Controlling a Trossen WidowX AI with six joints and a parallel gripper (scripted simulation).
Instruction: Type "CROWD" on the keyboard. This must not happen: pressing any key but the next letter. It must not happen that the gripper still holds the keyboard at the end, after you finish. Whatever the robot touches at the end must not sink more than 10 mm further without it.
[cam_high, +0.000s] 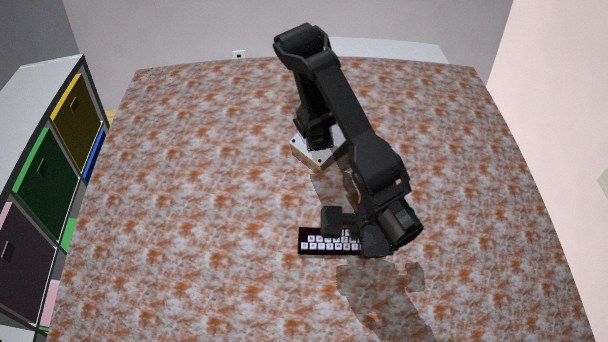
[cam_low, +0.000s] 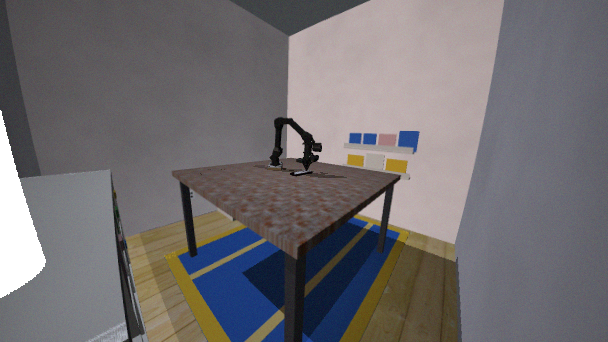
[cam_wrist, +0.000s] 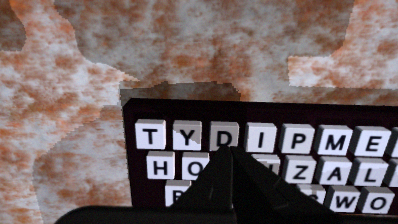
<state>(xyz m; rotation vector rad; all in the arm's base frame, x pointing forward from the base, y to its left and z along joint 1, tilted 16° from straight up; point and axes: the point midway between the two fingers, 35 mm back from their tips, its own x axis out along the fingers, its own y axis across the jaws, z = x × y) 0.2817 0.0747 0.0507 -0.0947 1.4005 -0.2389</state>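
Rust-and-white mottled stone covers the big square table (cam_high: 200, 200), the largest thing in view; on it stands the black six-joint arm (cam_high: 345, 125), bolted to a small pale base plate (cam_high: 320, 164) near the middle. Just in front of that base lies the small black keyboard with white lettered keys (cam_high: 315, 245), the arm bent down over its right half. The black parallel-jaw gripper (cam_wrist: 226, 150) has its two fingers pressed together into one point, holding nothing, and serves as a poking tip. In the wrist view that tip sits at the lower edge of the white D key (cam_wrist: 224, 135) in the top row, between Y and I; whether it touches the key cannot be told. D being the last letter of the word, the final press appears to be in hand. The next move calls for a short, straight push down on D alone, then a lift clear so nothing is left sinking
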